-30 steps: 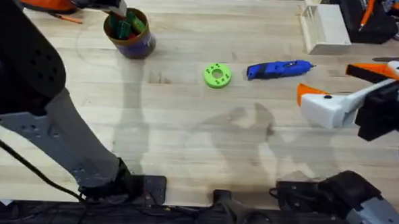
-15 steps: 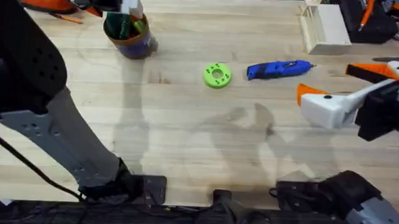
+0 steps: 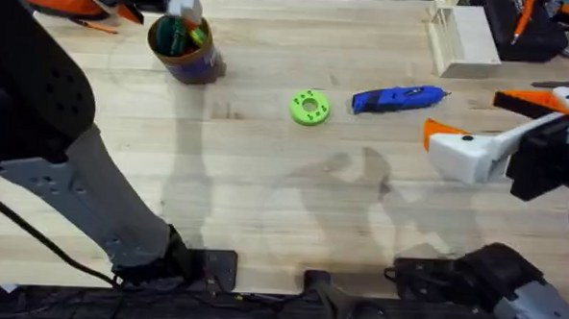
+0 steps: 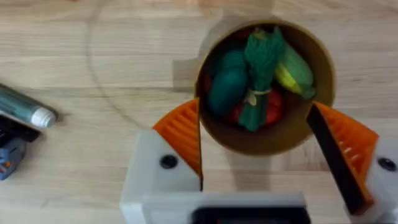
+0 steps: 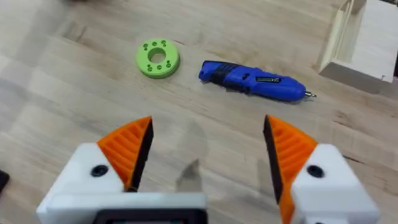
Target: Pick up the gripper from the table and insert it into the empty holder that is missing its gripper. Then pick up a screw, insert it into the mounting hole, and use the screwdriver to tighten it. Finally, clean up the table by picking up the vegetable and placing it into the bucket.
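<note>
The vegetable point(image 4: 258, 68) lies in the bucket point(image 4: 264, 138), so cleanup looks finished. The left gripper point(image 4: 267, 143), wide and empty, hovers above; next it should retreat. The right gripper point(image 5: 205, 155) waits wide at 3 o'clock.

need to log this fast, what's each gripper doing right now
Left gripper: open, holding nothing, above the bucket.
Right gripper: open, holding nothing, over the table.
</note>
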{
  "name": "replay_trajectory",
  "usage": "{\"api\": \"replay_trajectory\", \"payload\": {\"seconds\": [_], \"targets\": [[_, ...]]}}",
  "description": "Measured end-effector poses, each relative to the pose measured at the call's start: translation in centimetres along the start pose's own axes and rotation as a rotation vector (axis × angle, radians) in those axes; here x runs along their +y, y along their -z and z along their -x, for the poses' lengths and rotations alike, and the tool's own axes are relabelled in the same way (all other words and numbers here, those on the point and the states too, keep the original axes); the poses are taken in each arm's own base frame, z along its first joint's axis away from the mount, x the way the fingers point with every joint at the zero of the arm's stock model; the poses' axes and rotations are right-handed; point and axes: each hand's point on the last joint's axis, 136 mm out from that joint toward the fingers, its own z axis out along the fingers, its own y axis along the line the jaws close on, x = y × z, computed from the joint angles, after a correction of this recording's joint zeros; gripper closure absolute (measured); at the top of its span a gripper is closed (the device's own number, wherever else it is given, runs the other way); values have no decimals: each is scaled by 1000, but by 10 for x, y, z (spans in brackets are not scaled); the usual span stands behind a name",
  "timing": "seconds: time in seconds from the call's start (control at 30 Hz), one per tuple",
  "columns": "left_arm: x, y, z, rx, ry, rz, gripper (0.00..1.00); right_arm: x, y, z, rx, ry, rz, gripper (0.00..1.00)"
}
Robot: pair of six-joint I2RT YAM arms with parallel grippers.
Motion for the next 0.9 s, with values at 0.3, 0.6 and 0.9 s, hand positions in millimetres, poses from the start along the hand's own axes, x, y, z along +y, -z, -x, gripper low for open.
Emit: {"api": "replay_trajectory", "payload": {"seconds": [0.3,0.6,0.9], "targets": [[-7,97,1,-151,15,18,13,0,0,0,0,0,0,21],[-56,215,-22,-377,-76,-18,14,0,0,0,0,0,0,22],[-106,215,-136,-327,-68,-139,13,0,0,0,0,-3,0,22]]}}
